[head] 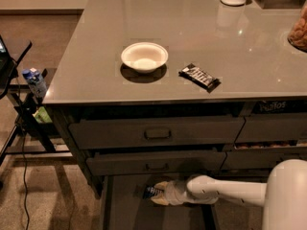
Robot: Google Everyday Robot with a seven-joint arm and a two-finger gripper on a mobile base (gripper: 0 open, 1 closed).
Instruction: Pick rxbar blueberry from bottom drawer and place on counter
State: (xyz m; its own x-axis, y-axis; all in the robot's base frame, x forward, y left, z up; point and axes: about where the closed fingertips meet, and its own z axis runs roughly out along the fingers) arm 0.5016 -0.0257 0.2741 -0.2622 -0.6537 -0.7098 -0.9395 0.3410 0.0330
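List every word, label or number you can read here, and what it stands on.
Nothing reads clearly enough to quote.
Black bar on the counter: white lettering, blurred.
Cabinet front under the counter's edge: pale writing, blurred.
rxbar blueberry at the gripper in the bottom drawer: pale print, too small.
Bottle beside the cabinet: label too small.

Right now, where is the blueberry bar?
In the camera view, the blueberry bar is low and left of centre in the open bottom drawer, at the tip of the gripper, which reaches in from the right beneath the handled drawers.
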